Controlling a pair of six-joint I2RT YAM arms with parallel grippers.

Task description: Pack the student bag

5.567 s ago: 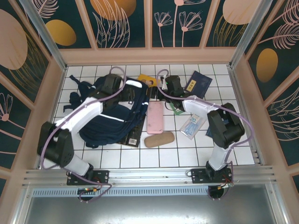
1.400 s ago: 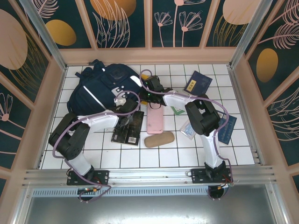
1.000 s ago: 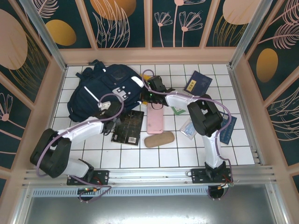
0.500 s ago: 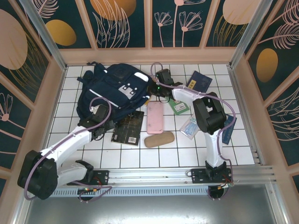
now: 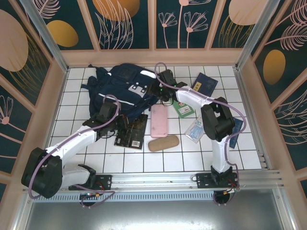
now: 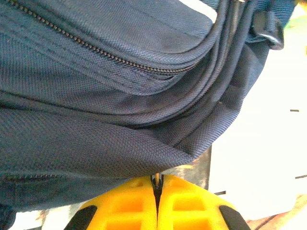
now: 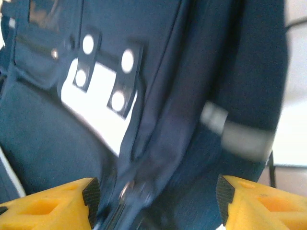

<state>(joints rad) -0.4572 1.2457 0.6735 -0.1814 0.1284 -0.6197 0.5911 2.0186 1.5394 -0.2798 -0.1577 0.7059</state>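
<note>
From above we see the student bag [image 5: 125,91] lying on the white tiled table [image 5: 240,148], between the two grippers. The left gripper [image 5: 106,115] is at its near edge and the right gripper [image 5: 163,88] at its right side.

The left wrist view adds what the overhead cannot. The left gripper [image 6: 157,191] has its yellow fingers [image 6: 129,201] pressed together, tips right under a fold of the student bag [image 6: 120,96]. A thin sliver shows at the seam, and we cannot tell whether it is gripped.

The right wrist view shows the right gripper [image 7: 156,201] spread wide. The student bag [image 7: 158,72], with its white patch and round studs, is just ahead of the jaws, though the view is blurred.

The overhead also shows a black book [image 5: 132,130] just right of the left gripper. A pink case [image 5: 159,120] lies just on the near side of the right gripper.
</note>
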